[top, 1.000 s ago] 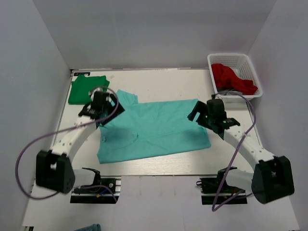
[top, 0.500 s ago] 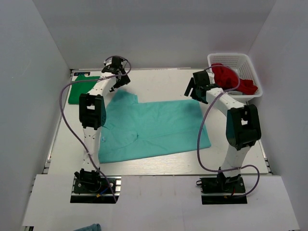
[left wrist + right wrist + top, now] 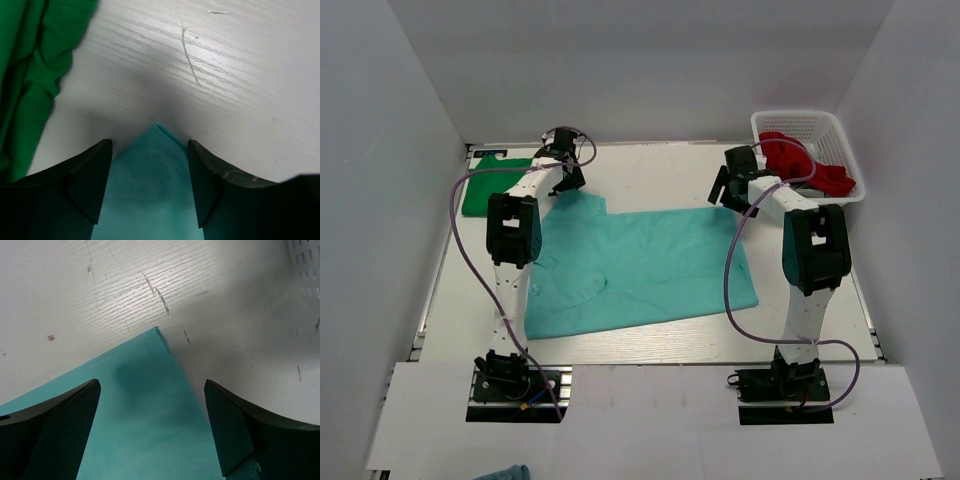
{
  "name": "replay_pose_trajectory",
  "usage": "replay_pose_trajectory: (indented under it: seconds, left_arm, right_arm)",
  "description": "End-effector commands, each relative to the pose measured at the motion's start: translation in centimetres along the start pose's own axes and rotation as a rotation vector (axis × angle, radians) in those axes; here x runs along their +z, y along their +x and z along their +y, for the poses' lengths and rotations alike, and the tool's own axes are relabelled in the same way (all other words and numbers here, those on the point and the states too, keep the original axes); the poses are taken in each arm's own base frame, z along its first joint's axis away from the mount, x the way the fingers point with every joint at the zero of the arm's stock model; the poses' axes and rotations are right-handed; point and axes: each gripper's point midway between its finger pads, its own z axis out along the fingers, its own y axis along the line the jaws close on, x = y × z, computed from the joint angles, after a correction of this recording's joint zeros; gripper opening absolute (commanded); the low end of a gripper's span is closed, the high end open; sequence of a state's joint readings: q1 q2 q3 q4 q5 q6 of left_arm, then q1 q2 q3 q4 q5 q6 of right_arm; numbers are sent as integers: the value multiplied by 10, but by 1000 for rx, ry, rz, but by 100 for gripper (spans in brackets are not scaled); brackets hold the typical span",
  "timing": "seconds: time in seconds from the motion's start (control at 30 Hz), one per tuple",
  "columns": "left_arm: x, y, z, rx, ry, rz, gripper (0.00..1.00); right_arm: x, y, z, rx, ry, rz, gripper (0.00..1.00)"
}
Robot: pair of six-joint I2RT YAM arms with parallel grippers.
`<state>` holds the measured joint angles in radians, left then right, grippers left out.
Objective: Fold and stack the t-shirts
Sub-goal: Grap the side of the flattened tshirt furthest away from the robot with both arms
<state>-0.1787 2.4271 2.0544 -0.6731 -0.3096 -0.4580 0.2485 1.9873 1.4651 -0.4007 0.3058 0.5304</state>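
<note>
Far left corner of the table (image 3: 660, 165): the emerald green t-shirt (image 3: 492, 188) is seen lying creased in a compact shape against the left edge. Just to its right, the left gripper (image 3: 566, 178) is positioned at the upper left sleeve corner of the light teal t-shirt (image 3: 640, 265). In the left wrist view its jaws are seen parted, not clamped. The pointed tip of teal fabric lies between the two fingers, flat on the white boards, and green cloth is seen beyond the left finger.

The teal shirt is spread flat across the middle of the table, apart from the green one.

At its far right corner the right gripper (image 3: 725, 188) is positioned with its jaws spread wide. In the right wrist view the teal corner is framed between the fingers, with bare table beyond it, and nothing is gripped.

Far right: a white basket (image 3: 840, 125) is noted at the table's far corner, with red cloth (image 3: 808, 165) heaped in it.
</note>
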Motion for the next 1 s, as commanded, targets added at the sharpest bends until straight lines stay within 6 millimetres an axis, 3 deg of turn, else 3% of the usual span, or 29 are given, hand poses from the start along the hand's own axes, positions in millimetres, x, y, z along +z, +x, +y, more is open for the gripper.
replay_pose_trajectory:
  seconds: [0.0,0.03,0.13,0.2,0.33,0.4,0.57,0.63,0.67,0.73,0.8,0.97]
  left_arm:
    - [-1,-7,1,12,-3,-14,71]
    - [10,2,2,21,-14,10,69]
    - [14,6,-2,34,3,34,54]
    - [20,19,-2,51,10,68,40]
    - [13,22,-9,66,73,77,17]
    - [10,20,-10,77,87,71,0]
    - [4,25,-11,86,113,76,0]
    - [-7,10,-15,59,138,21,0]
    - [-6,16,-12,60,136,25,0]
    - [-18,4,-14,49,153,-15,0]
    - [-22,3,-13,48,155,-19,0]
    - [-31,-4,-9,41,147,-50,0]
  right_arm:
    - [-2,-13,6,-23,-16,-14,90]
    - [-1,-11,5,-26,-10,-13,90]
    - [0,-11,2,-28,6,-15,90]
    - [1,-10,0,-30,13,-12,90]
    - [3,-11,-2,-19,30,-22,90]
    - [8,-12,0,-12,24,-29,89]
    - [24,-9,8,-16,12,-8,85]
    - [35,-7,12,-17,-1,-9,85]
    - [37,-8,13,-16,-3,-11,85]
    - [41,-21,16,-5,5,-56,85]
    - [48,-22,14,3,23,-65,83]
    - [59,-5,12,29,32,-25,74]
